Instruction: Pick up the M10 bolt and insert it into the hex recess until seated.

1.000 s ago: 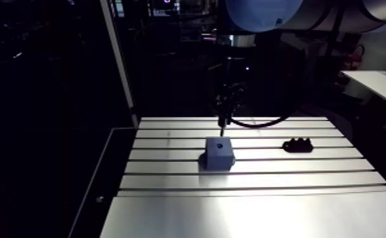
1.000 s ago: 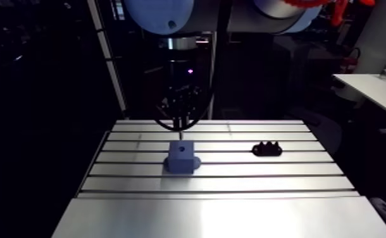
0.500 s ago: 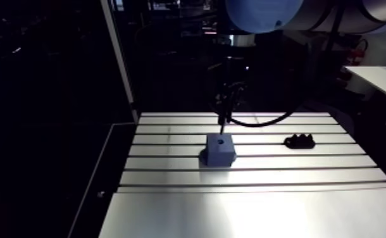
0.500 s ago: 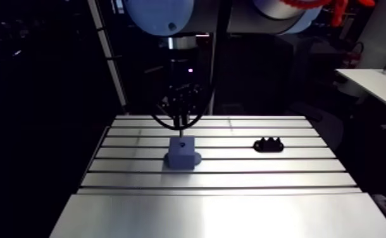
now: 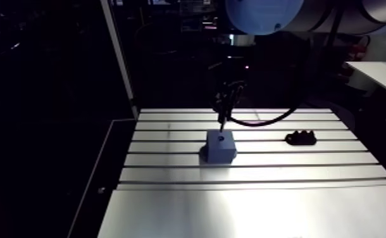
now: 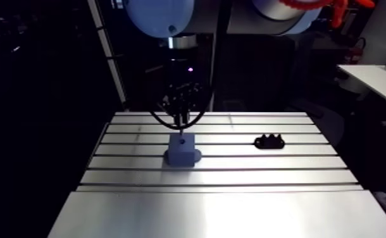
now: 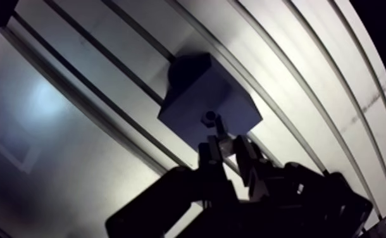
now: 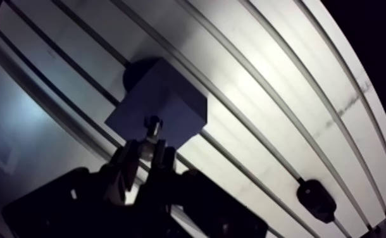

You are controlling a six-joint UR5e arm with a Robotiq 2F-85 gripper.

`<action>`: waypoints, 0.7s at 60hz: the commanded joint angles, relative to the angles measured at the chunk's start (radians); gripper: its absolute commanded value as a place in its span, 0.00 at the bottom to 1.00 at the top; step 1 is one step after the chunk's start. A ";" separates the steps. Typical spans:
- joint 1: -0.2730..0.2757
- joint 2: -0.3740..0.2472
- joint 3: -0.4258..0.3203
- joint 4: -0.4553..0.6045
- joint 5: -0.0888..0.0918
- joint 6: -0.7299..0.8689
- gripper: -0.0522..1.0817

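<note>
Between the fingertips of the gripper point(image 7: 228, 150), drawn close together, the M10 bolt point(image 8: 151, 128) is clamped by its pale metal shank. It hangs upright, its lower end just over the top face of the block point(image 7: 195, 104) under the gripper. Whether that end already touches the hex recess point(image 5: 221, 136) cannot be told; the dark spot at the tip may be bolt or hole. To do this step well, I judge the descent should be slow and plumb. The flats should be turned to match the recess before pressing, and the grip released only once the bolt stops sinking. The block is matte blue-grey, squarish and sharp-edged, with what looks like a rounded lug at its base. It is likely light enough to shift if nudged sideways. Beneath it, the table point(image 5: 252, 209) is bright brushed aluminium, ribbed with long straight slots. Well apart to the gripper's side lies a small black lumpy part point(image 6: 269, 142).
</note>
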 commanded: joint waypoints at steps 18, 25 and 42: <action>0.001 0.005 0.017 -0.002 0.003 0.000 0.87; 0.001 0.007 0.021 -0.004 0.003 0.000 0.87; 0.001 0.008 0.021 -0.004 0.002 -0.003 0.87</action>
